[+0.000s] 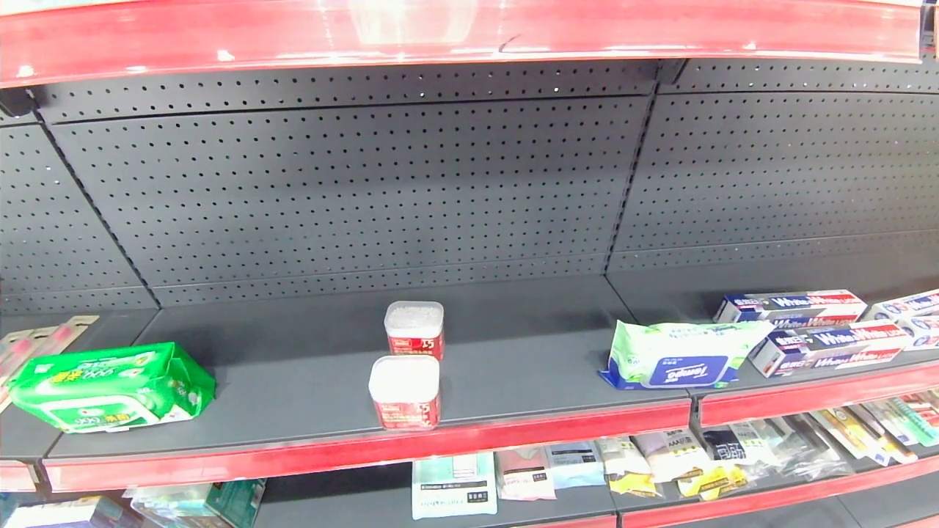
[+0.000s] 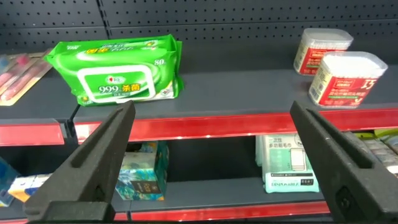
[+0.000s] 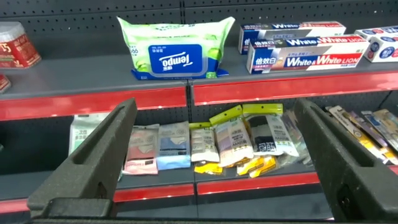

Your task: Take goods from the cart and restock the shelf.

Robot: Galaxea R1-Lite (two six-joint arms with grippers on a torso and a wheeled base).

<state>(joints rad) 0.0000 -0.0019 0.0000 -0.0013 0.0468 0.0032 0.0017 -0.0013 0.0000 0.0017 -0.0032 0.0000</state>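
The dark shelf (image 1: 513, 352) with a red front edge holds a green wipes pack (image 1: 110, 385) at the left, two red tubs with white lids (image 1: 405, 390) (image 1: 414, 330) in the middle, and a pale green and blue wipes pack (image 1: 678, 354) at the right. My left gripper (image 2: 211, 118) is open and empty, in front of the shelf edge between the green wipes pack (image 2: 118, 68) and the tubs (image 2: 345, 74). My right gripper (image 3: 214, 115) is open and empty, facing the blue-label wipes pack (image 3: 174, 46).
Toothpaste boxes (image 1: 814, 330) lie at the shelf's right end. A toothbrush pack (image 1: 29, 345) lies at the far left. The lower shelf (image 3: 205, 180) holds several small packets (image 3: 236, 140) and boxes (image 2: 143, 171). A red-edged shelf (image 1: 469, 29) overhangs above.
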